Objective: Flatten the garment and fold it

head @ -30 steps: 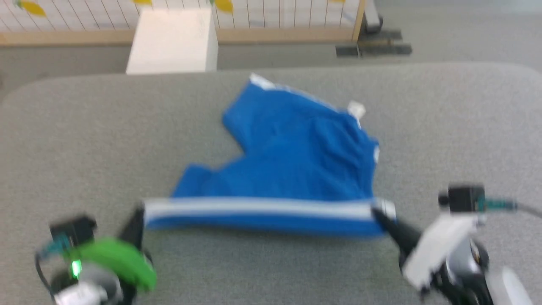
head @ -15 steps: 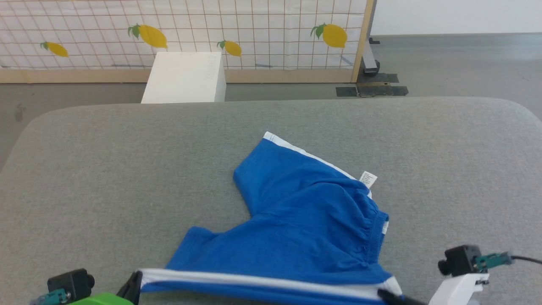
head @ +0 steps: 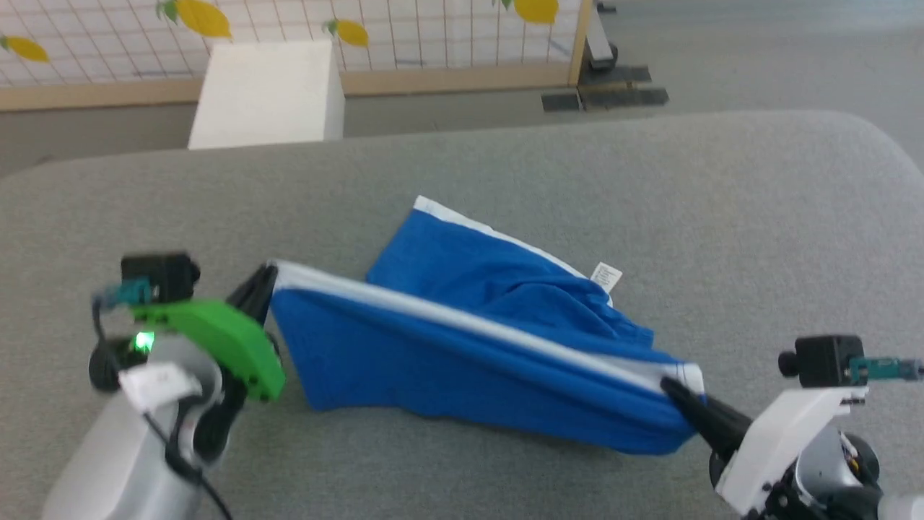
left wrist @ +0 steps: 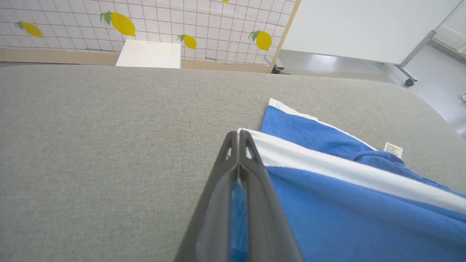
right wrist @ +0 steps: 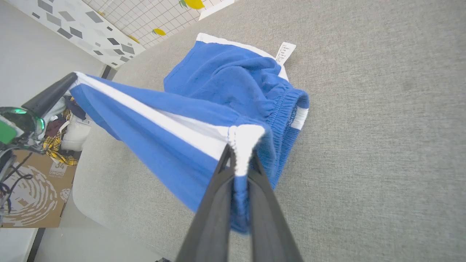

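A broad grey fabric-covered table (head: 650, 180) is spread beneath both end effectors, giving room for flattening. The garment (head: 447, 361), soft royal-blue athletic shorts, is stretched between them. Its white side stripe (head: 462, 325) is drawn taut from the left end effector (head: 266, 278) to the right end effector (head: 668, 385), so the near panel is lifted while the far leg is left rumpled on the table beyond. The left end effector is closed tight on the stripe's hem corner, and the right is clamped on the end of the gathered elastic waistband (right wrist: 282, 112). This two-corner hold is judged a means of pulling wrinkles out. A small white tag (head: 605, 275) is seen beyond the right end effector.
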Robot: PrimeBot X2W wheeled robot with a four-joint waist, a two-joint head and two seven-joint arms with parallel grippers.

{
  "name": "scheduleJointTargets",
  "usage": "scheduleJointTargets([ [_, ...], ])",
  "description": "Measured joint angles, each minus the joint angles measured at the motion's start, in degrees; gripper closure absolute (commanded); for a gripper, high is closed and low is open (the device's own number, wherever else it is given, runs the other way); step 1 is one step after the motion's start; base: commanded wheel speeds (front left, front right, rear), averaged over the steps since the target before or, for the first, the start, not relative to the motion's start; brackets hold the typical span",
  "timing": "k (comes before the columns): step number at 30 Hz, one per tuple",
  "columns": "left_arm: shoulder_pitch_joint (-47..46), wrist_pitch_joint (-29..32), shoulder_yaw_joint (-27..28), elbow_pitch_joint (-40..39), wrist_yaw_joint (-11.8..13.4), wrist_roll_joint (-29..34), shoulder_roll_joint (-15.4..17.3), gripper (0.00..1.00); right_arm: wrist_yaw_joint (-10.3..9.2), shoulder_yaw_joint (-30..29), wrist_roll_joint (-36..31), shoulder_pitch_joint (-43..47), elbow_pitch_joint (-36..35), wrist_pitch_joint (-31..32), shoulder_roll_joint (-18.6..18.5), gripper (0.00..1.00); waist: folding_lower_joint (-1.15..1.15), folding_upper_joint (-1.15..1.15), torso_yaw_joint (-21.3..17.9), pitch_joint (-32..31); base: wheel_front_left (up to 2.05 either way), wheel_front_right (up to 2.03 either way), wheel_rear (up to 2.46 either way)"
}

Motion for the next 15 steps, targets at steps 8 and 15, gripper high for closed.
scheduleJointTargets([
  [8,-16.6,0.4,-3.5,13.6,-6.3,2.2,-1.7,1.0,-0.01,1.9,0.2,-7.1,5.4,-7.2,-0.1,1.0,0.0,0.0,-3.0,6.4,0.0,0.0,0.0],
  [15,-24.9,0.5,-4.8,21.4,-8.5,3.8,-1.9,1.0,-0.01,4.5,1.6,-11.0,9.3,-13.0,-0.2,1.0,0.0,0.0,-6.8,11.3,0.0,0.0,0.0],
])
